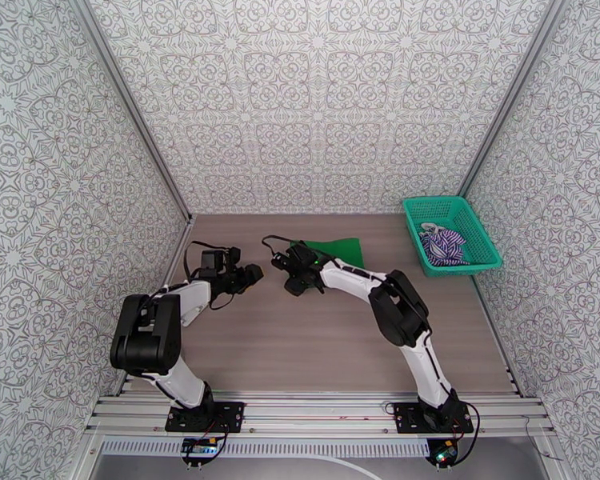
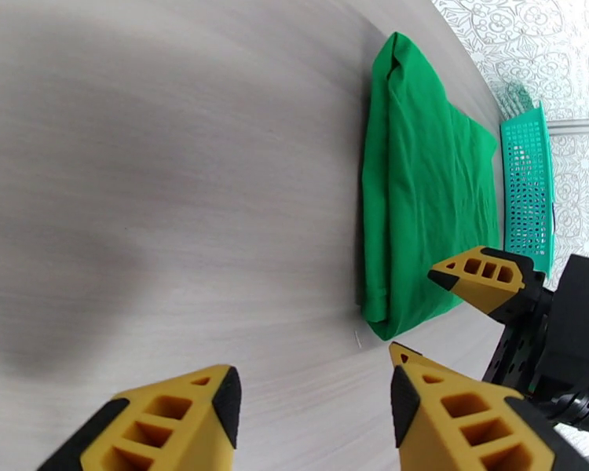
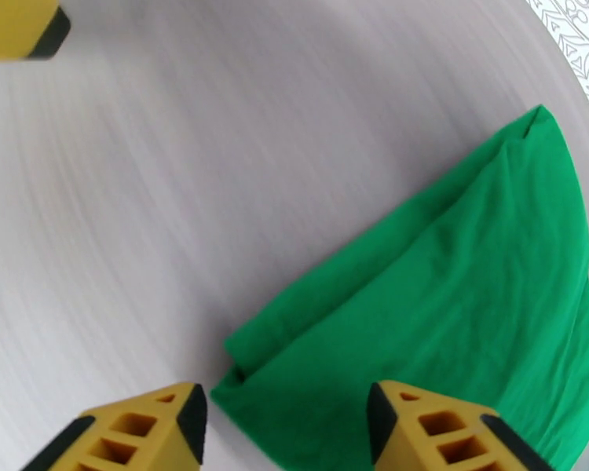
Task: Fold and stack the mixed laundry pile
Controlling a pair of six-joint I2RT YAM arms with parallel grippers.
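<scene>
— What's the setting?

— A wood-grain table (image 1: 300, 354) boxed in by walls (image 1: 324, 98) with a grey ornamental pattern. Both arms are bolted at the near edge and reach toward the middle.

— Where's the laundry?

— It's in two places. The green cloth (image 1: 342, 251) lies flat on the table, a little past the centre toward the back wall. It's folded over, with a doubled edge and a rolled corner that show clearly from the right wrist (image 3: 451, 308). The striped shirt (image 1: 442, 246) is bunched inside the teal basket (image 1: 480, 222), which sits at the far right of the table against the wall. The two garments are well apart.

— And the left gripper?

— The left gripper (image 1: 252, 274) hangs over bare table to the left of the cloth. In its own camera the jaws stand apart (image 2: 314, 390) with only tabletop between them. The cloth (image 2: 420, 190) lies ahead of it and the basket (image 2: 526, 182) beyond that.

— The right one?

— The right gripper (image 1: 294, 283) is just beside the cloth's near-left corner, close to the left gripper and facing it. Its jaws are spread too (image 3: 287, 406). The cloth's corner shows in the gap below them, and neither fingertip is pinching the fabric.

— So nothing is being carried?

— No, both are empty.
</scene>
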